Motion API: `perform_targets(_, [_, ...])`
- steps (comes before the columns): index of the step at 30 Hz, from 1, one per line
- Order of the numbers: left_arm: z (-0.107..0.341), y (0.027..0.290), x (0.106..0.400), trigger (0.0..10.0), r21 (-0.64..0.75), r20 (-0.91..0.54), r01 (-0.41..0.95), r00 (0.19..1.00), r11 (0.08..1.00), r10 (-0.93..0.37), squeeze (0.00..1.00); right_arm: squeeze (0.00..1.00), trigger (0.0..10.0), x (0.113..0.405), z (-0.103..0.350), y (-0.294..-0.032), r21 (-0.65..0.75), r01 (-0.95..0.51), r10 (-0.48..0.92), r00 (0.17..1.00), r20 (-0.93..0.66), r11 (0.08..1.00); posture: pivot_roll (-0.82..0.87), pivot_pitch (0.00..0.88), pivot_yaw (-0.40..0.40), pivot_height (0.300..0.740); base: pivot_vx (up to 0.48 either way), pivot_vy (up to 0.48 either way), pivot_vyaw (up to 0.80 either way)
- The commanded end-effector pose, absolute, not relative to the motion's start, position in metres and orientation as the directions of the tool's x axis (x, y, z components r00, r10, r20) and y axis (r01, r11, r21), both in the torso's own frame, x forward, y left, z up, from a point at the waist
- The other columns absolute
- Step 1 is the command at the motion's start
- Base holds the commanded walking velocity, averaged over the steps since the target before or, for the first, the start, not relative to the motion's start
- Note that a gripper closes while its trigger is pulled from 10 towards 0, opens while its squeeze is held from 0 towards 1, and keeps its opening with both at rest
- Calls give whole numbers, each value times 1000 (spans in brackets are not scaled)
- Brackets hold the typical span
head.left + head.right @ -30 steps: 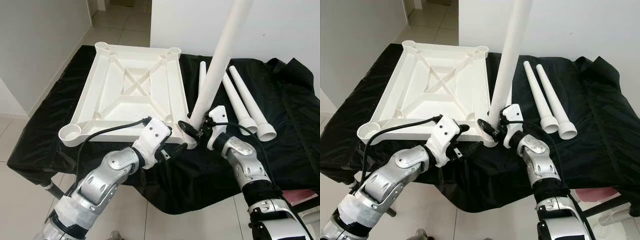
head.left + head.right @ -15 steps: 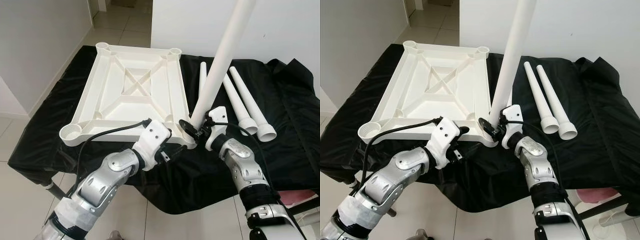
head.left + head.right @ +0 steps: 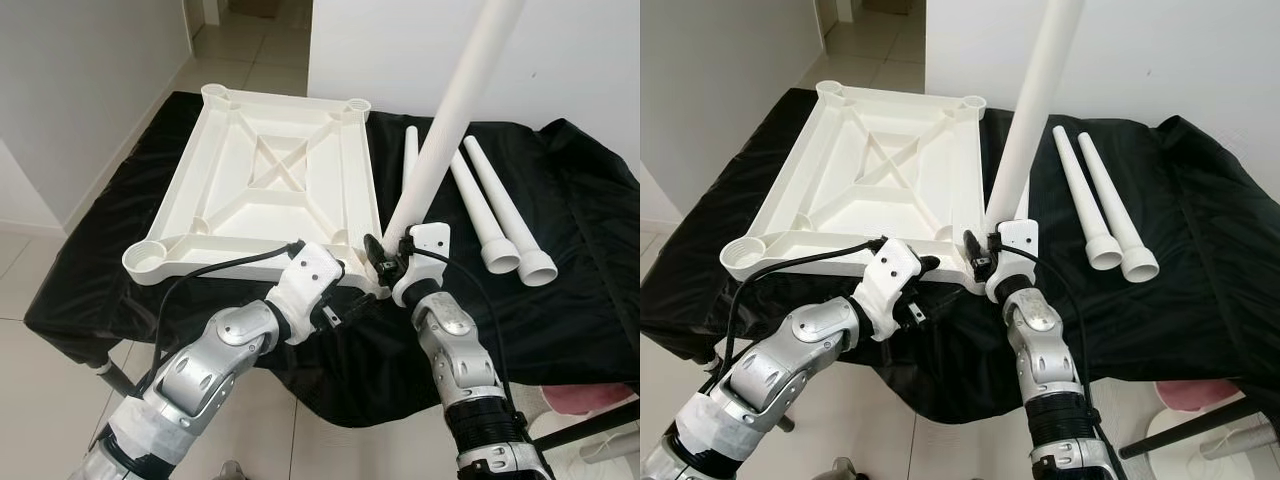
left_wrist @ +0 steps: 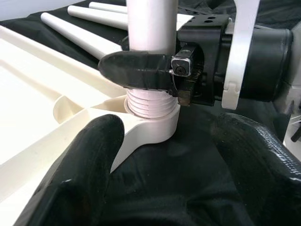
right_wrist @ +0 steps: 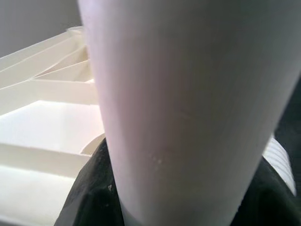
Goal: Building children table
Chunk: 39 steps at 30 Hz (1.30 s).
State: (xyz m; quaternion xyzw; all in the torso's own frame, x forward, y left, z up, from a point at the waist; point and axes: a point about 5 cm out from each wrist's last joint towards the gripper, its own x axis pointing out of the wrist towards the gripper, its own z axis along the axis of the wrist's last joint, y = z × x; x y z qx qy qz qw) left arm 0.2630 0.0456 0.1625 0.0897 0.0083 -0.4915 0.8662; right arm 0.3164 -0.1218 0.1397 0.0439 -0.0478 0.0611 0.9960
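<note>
The white table top lies upside down on a black cloth. A long white leg stands tilted in its near right corner socket, the threaded end partly showing above the socket. My right gripper is shut on the leg just above the threads, with one black finger wrapped across it. My left gripper is open, low at the same corner, its two fingers spread on either side of the socket. Three loose legs lie on the cloth to the right.
The black cloth hangs over the table's near edge. A white wall stands behind, and tiled floor lies to the left and below. A pink object sits low at the right.
My right wrist has turned around the leg's base and its forearm has swung to the left. The leg stays in the corner socket. The left gripper holds its place.
</note>
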Motion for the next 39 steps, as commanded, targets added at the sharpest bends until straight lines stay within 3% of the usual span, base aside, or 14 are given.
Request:
perform_targets(1, [160, 41, 255, 10000, 128, -130, 909, 412, 396, -902, 0, 0, 10000, 311, 135, -124, 132, -51, 43, 997, 68, 990, 24, 22, -57, 740, 0, 0, 0])
perform_targets(4, [160, 41, 254, 10000, 129, -131, 911, 408, 392, -904, 0, 0, 10000, 308, 136, -114, 141, -82, 73, 995, 69, 987, 24, 22, -57, 740, 0, 0, 0])
perform_targets(13, [160, 41, 255, 10000, 131, -132, 911, 407, 391, -904, 0, 0, 10000, 309, 141, -116, 131, -61, 51, 996, 80, 990, 24, 17, -58, 740, 0, 0, 0])
perform_targets(23, [160, 41, 256, 10000, 134, -134, 909, 411, 395, -902, 0, 0, 10000, 311, 146, -114, 142, -132, 119, 988, 98, 981, 27, 12, -60, 740, 0, 0, 0])
perform_targets(24, [160, 41, 256, 10000, 135, -133, 908, 414, 397, -900, 0, 812, 10000, 311, 147, -114, 140, -144, 130, 986, 105, 980, 27, 13, -61, 740, 0, 0, 0])
perform_targets(26, [160, 41, 257, 10000, 136, -132, 907, 416, 399, -900, 0, 812, 10000, 311, 147, -114, 139, -151, 136, 985, 109, 979, 27, 13, -61, 740, 0, 0, 0])
perform_targets(27, [161, 41, 257, 10000, 137, -132, 906, 418, 401, -899, 0, 1000, 10000, 311, 148, -114, 142, -160, 144, 983, 118, 977, 29, 15, -62, 740, 0, 0, 0])
perform_targets(32, [160, 42, 256, 10000, 136, -134, 905, 420, 403, -897, 0, 1000, 10000, 311, 147, -119, 123, -202, 188, 975, 118, 972, 30, 17, -62, 740, 0, 0, 0])
perform_targets(33, [160, 43, 256, 10000, 137, -136, 904, 423, 406, -896, 0, 835, 10000, 310, 147, -123, 124, -239, 224, 967, 124, 963, 31, 20, -63, 740, 0, 0, 0])
perform_targets(34, [160, 43, 256, 10000, 137, -136, 904, 423, 406, -896, 0, 835, 10000, 310, 147, -123, 124, -239, 224, 967, 124, 963, 31, 20, -63, 740, 0, 0, 0])
perform_targets(35, [160, 43, 257, 10000, 138, -137, 903, 425, 408, -895, 0, 0, 10000, 310, 146, -126, 120, -273, 258, 958, 129, 954, 31, 21, -63, 740, 0, 0, 0])
perform_targets(39, [160, 44, 258, 10000, 139, -136, 901, 429, 411, -893, 0, 0, 10000, 308, 145, -134, 81, -376, 364, 922, 132, 923, 29, 25, -63, 740, 0, 0, 0])
